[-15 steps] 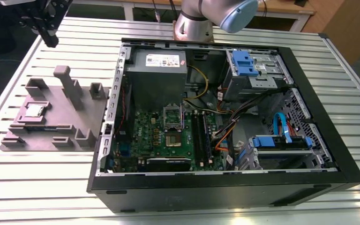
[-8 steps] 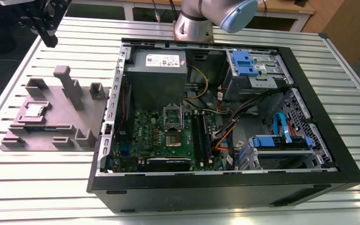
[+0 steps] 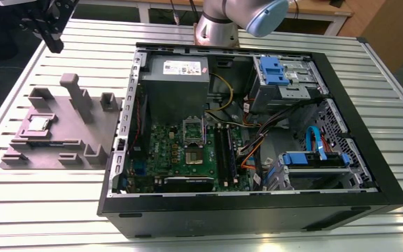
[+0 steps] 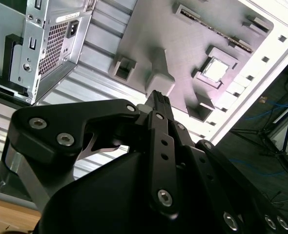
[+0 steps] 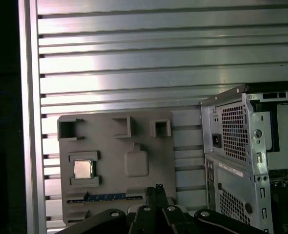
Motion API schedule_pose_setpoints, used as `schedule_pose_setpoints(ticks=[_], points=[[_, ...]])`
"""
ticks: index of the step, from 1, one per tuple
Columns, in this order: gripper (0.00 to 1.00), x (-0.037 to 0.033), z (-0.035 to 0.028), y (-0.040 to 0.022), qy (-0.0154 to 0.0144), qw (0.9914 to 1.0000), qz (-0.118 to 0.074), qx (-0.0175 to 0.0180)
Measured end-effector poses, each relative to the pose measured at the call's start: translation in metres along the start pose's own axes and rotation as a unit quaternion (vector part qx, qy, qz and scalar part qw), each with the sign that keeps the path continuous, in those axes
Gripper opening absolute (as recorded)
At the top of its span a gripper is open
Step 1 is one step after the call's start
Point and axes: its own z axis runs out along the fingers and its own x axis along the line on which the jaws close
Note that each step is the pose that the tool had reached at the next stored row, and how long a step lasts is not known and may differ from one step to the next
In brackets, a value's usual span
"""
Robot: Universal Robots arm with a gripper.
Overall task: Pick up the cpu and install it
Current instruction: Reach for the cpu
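Note:
The cpu point(image 3: 39, 124) is a small silvery square chip lying flat in a recess of the grey holder block point(image 3: 61, 137) on the table, at the exterior view's left. Both wrist views also show the cpu point(image 4: 216, 69) point(image 5: 83, 169) resting in that recess. My gripper point(image 3: 54, 46) hangs high above the table's far corner, well clear of the block. In both wrist views its dark fingertips point(image 4: 158, 99) point(image 5: 154, 189) are pressed together with nothing between them. The open computer case point(image 3: 369, 173) lies on its side with the motherboard's dark cpu socket point(image 3: 193, 155) exposed.
A long blue memory stick point(image 5: 105, 197) sits in a slot of the holder block near the cpu. Grey posts point(image 3: 72, 86) rise from the block. Inside the case are the grey power supply point(image 3: 177, 71), blue drive brackets point(image 3: 275, 68) and loose cables point(image 3: 257, 142).

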Motion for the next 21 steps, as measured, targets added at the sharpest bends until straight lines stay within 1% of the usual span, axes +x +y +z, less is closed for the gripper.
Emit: schedule_pose_setpoints(ticks=[2,16,21], points=[[0.1,0.0042,-0.0001,-0.0003,0.0,1.0,0.0,0.0],[0.1,0.0065,0.0001,-0.0005,0.0,1.0,0.0,0.0],[0.1,0.0098,0.0,-0.0008,0.0001,1.0,0.0,0.0]])
